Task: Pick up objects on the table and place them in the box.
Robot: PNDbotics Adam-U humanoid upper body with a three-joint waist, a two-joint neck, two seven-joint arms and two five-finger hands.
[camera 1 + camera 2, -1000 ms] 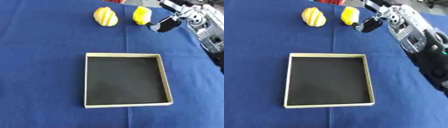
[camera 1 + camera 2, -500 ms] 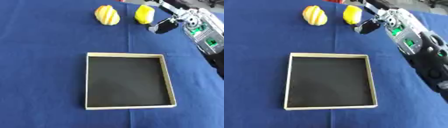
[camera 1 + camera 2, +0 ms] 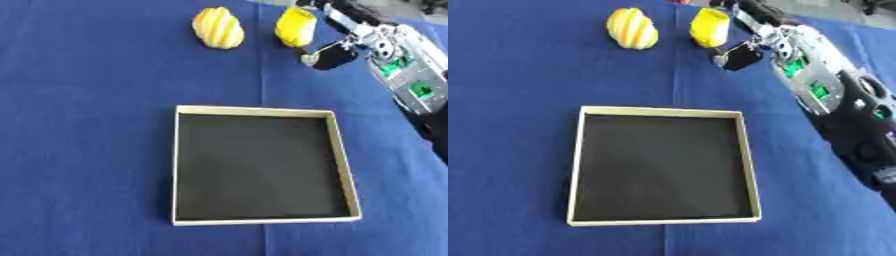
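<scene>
Left eye: right robot hand [image 3: 337, 47] spread beside the plain yellow object [image 3: 295, 26] at the bench's far edge, nothing held; a nudge could topple it. Right eye: striped yellow object [image 3: 631, 29] nearby, box [image 3: 747, 145] empty, mid-bench

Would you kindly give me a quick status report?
Right hand open beside plain yellow object, not gripping; left hand out of view. Striped yellow object untouched. Box empty. Nothing in the way.

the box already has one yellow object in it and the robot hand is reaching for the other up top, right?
Not quite. The box is empty in the left eye view; both yellow objects lie on the blue cloth beyond it. The right robot hand is reaching beside the right-hand one.
</scene>
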